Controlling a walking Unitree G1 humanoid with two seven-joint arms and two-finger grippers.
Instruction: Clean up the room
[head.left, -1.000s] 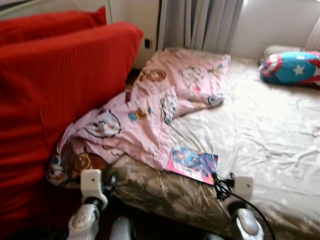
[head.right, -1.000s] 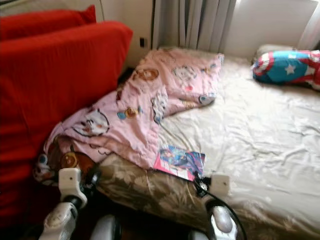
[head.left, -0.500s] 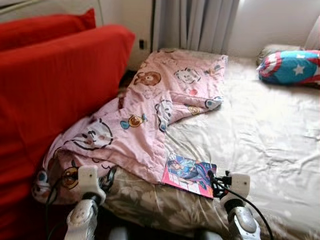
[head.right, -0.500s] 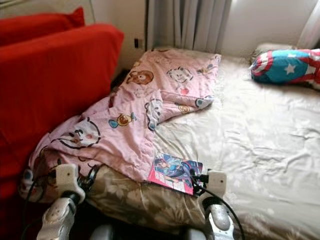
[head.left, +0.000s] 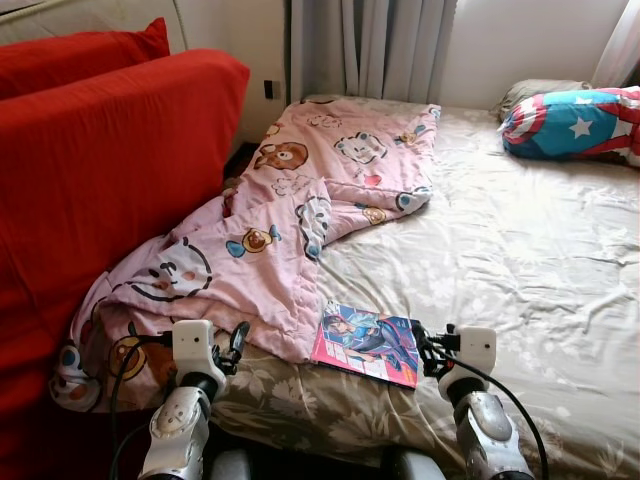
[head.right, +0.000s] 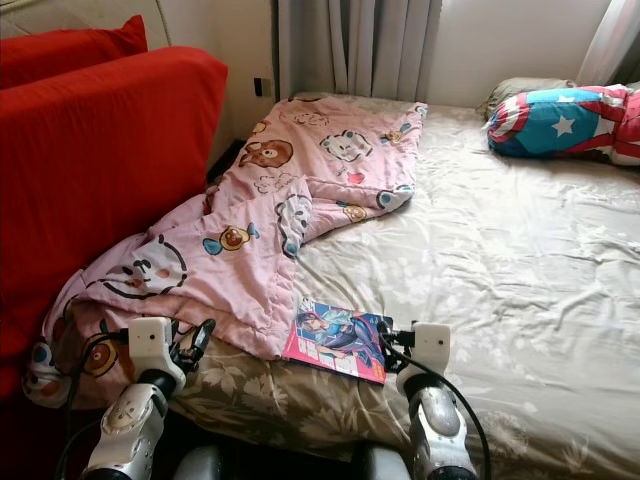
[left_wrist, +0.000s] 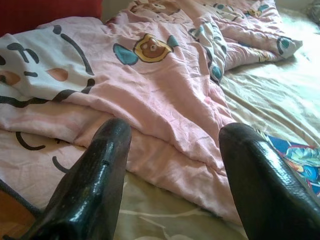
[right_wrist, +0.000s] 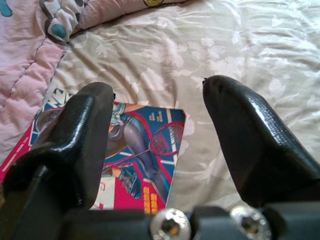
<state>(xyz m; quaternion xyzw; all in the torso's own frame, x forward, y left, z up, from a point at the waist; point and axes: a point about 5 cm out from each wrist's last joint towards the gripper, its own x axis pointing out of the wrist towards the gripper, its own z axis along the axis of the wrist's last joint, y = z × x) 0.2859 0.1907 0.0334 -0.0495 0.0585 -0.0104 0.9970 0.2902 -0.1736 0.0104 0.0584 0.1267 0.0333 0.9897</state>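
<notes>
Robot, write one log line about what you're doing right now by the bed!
right gripper: open, over magazine | left gripper: open, at pink blanket edge | magazine: flat on bed, unheld

No word, number or brand can be read anywhere. The magazine (right_wrist: 135, 150) on the bed carries yellow lettering near its lower edge and pale letters at its top corner, but both are too blurred to make out. The pink blanket (head.left: 300, 200) bears cartoon animal pictures only, and the blue pillow (head.left: 570, 125) a white star with red and white stripes.
</notes>
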